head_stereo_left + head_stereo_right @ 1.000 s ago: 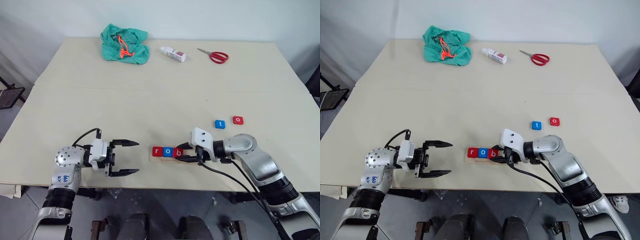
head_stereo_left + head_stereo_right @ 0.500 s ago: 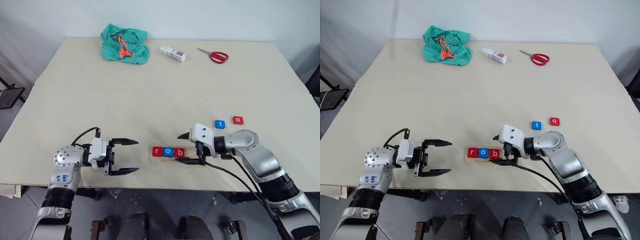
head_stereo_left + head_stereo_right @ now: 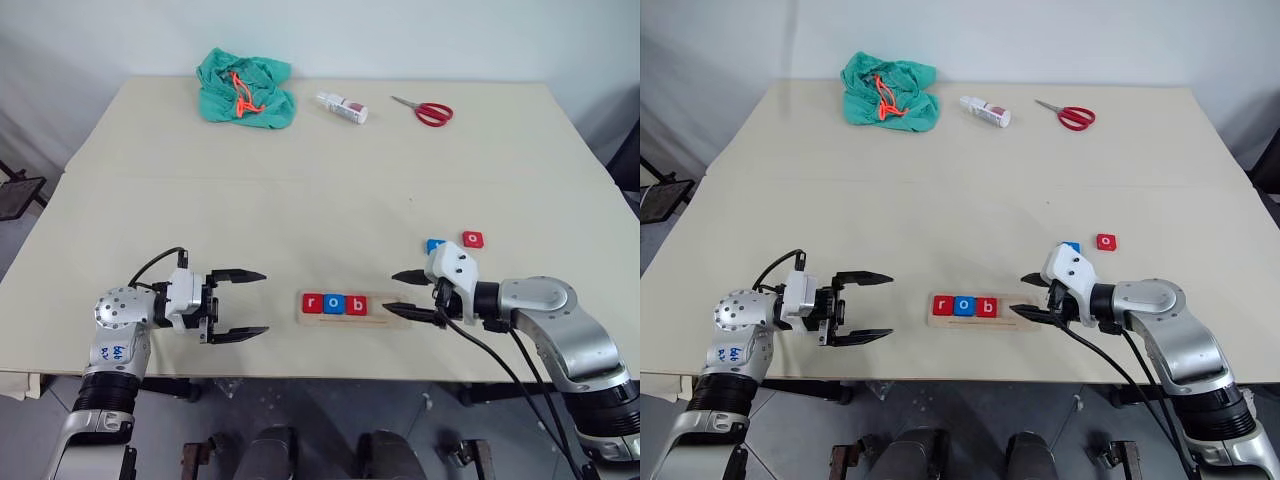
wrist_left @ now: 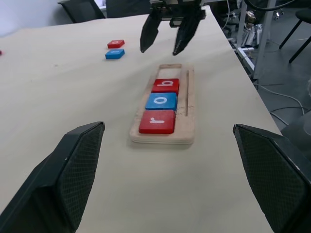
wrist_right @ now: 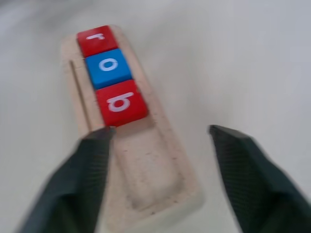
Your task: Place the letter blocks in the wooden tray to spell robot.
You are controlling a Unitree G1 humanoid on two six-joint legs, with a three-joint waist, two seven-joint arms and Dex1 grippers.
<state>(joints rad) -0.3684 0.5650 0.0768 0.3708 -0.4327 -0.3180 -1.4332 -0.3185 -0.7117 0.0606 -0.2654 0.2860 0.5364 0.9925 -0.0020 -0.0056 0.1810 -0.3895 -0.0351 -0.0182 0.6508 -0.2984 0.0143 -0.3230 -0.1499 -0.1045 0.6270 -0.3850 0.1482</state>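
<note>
Tray (image 3: 352, 306) near front edge of surface (image 3: 300, 190), holding r, o, b (image 3: 358, 304). Loose t (image 3: 435, 245) and o (image 3: 473, 239) behind right gripper (image 3: 406, 296), fingers apart, empty. Left gripper (image 3: 250, 303) apart, idle. Risk: wrong tile grabbed first; wrist nudging tray, unseating b.

The wooden tray (image 3: 350, 307) holds red r, blue o, red b; blue t (image 3: 433, 245) and red o (image 3: 473, 239) lie apart.

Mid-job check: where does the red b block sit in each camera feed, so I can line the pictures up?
Left eye view: red b block, third in the wooden tray, near the table's front edge.
Right eye view, same slot.
Left wrist view, farthest of the three, below the right end effector.
Right wrist view, nearest block.
Shared landmark: the blue o block touching it.
</note>
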